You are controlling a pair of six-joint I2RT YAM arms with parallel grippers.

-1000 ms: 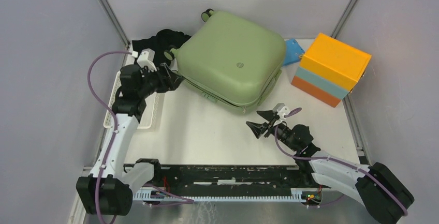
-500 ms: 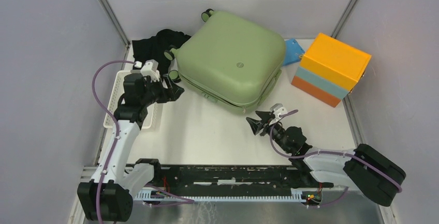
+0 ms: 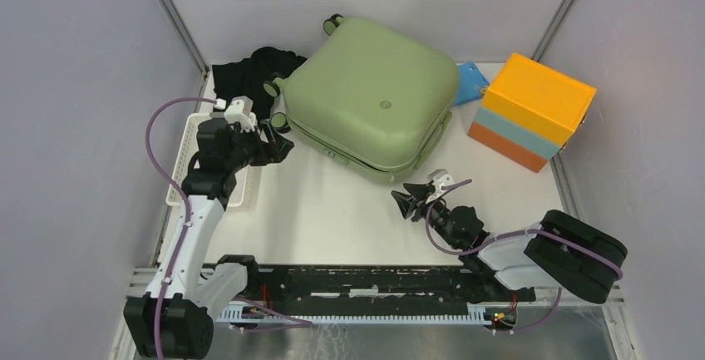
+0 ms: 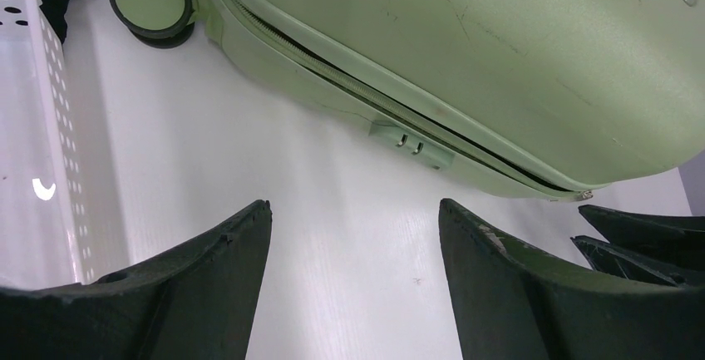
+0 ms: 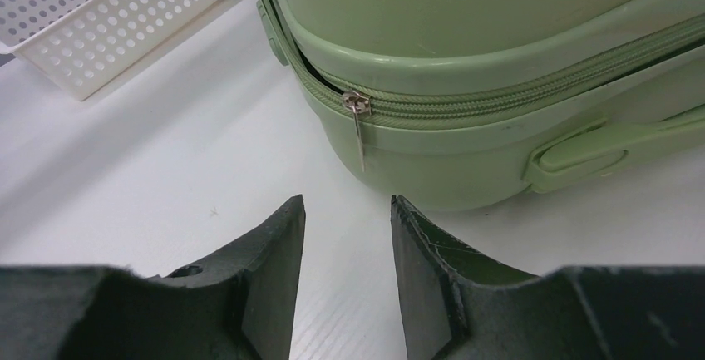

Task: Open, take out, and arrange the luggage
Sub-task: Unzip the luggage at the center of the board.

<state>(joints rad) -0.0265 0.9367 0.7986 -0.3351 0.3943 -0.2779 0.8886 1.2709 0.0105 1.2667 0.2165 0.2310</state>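
Observation:
The sage-green luggage (image 3: 370, 98) lies flat at the table's back middle, lid down, zip partly undone along its near side. In the left wrist view the luggage (image 4: 499, 52) shows a dark gap at the zip seam and a wheel (image 4: 150, 1). In the right wrist view the luggage (image 5: 499, 69) fills the top, with a metal zip puller (image 5: 357, 115) hanging at its corner. My left gripper (image 3: 278, 137) is open and empty, just left of the case near its wheels. My right gripper (image 3: 409, 198) is open and empty, a short way in front of the case's near corner.
A white perforated basket (image 3: 188, 169) stands at the left under the left arm. Black cloth (image 3: 249, 67) lies behind it. An orange and light-blue box (image 3: 532, 110) stands at the back right, with a blue item (image 3: 470, 81) beside the case.
My right gripper has stayed close to the case's near corner as the right arm folded in. My left gripper drew back slightly from the case.

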